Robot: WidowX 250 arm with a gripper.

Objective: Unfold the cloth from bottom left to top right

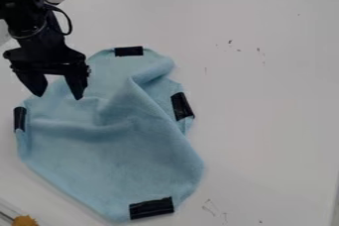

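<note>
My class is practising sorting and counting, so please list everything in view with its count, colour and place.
Cloth: one, light blue, rumpled, left half of table
Patches: four, black, around the cloth's edges
Table: one, white, under the cloth
Marks: several, dark, on the table's right side
Small object: one, orange-brown, bottom left corner, identity unclear
Cable: one, black, looped beside the arm
Arm: one, black, upper left
Hand: one, black, over the cloth's upper left
</note>
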